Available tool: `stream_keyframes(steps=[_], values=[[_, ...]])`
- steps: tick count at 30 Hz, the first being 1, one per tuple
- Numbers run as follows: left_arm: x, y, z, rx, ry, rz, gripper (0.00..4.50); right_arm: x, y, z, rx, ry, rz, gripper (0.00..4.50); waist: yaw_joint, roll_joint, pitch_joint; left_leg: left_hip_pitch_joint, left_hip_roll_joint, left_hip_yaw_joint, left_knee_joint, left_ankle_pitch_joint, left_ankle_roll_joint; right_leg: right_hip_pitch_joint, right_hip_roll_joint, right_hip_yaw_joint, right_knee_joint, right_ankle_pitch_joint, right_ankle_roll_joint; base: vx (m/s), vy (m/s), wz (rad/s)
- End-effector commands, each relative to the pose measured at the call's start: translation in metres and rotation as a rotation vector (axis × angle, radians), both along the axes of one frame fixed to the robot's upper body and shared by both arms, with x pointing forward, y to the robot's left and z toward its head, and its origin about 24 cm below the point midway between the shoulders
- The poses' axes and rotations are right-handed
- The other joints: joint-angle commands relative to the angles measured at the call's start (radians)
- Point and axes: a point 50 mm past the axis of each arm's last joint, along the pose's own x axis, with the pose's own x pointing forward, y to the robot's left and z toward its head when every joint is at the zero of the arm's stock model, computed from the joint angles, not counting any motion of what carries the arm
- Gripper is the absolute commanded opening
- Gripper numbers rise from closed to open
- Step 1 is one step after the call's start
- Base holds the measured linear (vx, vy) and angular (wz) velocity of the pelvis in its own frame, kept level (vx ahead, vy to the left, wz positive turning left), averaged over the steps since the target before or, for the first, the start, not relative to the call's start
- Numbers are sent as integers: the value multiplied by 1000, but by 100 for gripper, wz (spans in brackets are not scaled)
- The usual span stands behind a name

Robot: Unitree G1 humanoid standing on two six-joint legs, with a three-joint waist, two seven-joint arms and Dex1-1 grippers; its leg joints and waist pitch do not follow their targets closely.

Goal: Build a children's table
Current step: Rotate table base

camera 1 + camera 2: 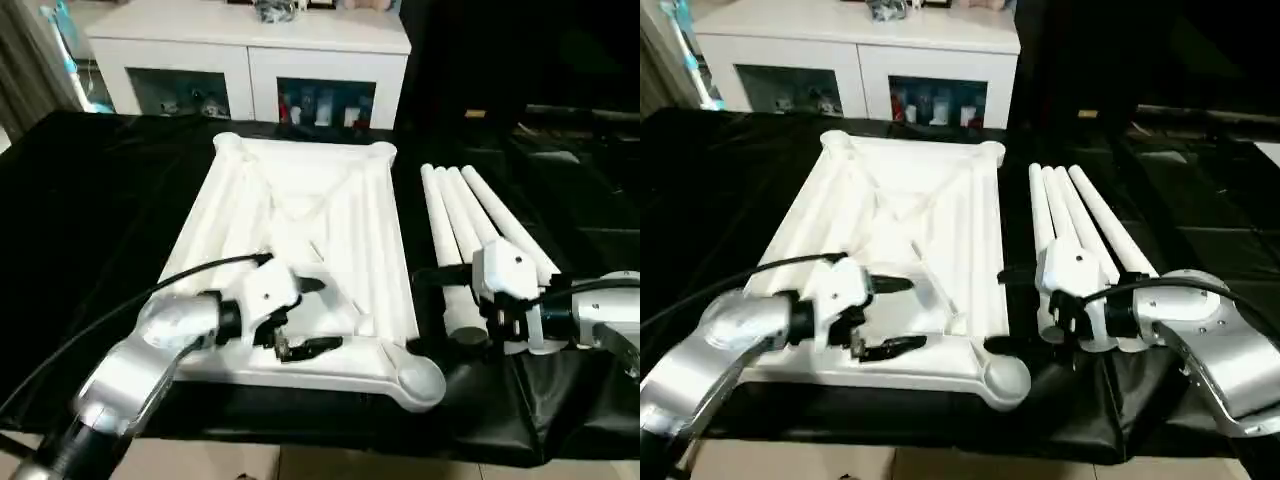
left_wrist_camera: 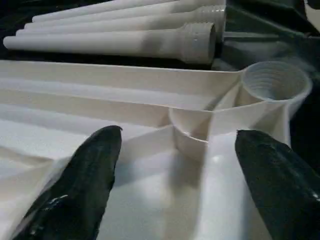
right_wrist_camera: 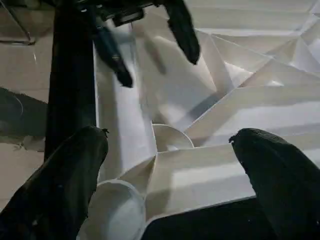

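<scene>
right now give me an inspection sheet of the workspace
surface: black cloth covers the work table.
job's things: table top lies ribbed underside up, corner sockets empty; four legs lie side by side to its right, none fitted.
clutter: nothing seen.
grippers: left gripper over the top's near edge, fingers apart, empty; right gripper by the legs' near ends, fingers apart, empty.
cables: black cable runs along the left forearm; another loops over the right.
surroundings: white glass-door cabinet behind the table; tiled floor beside it.
</scene>
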Motion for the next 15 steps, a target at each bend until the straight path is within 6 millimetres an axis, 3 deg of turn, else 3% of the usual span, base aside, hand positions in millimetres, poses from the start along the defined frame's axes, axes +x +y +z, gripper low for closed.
stream_keyframes(steps=[1, 6, 10, 15], values=[[1, -2, -2, 24, 11, -44, 373, 2, 0, 4, -14, -28, 14, 450, 3, -5, -46, -3, 79, -29, -97, -118, 77, 35, -70, 40, -80, -42, -261, 0, 0, 0], [0, 0, -3, 54, 107, -160, 338, -7, 3, 5, -10, 21, 71, 450, 3, 5, -51, -6, 81, -25, -92, -41, 126, 37, -71, 36, -68, 91, -310, 0, 0, 0], [-1, -2, -2, 58, 146, -206, 321, -7, 3, 2, -29, 23, 72, 450, 5, 10, -51, -7, 83, -24, -90, -20, 138, 32, -68, 34, -64, 126, -334, 0, 0, 0], [1, -2, -9, 133, 103, -193, 276, -8, 3, 0, -54, 19, 74, 450, 3, 10, -44, -7, 88, -23, -96, -84, 121, 33, -70, 35, -73, 43, -328, 0, 0, 0]])
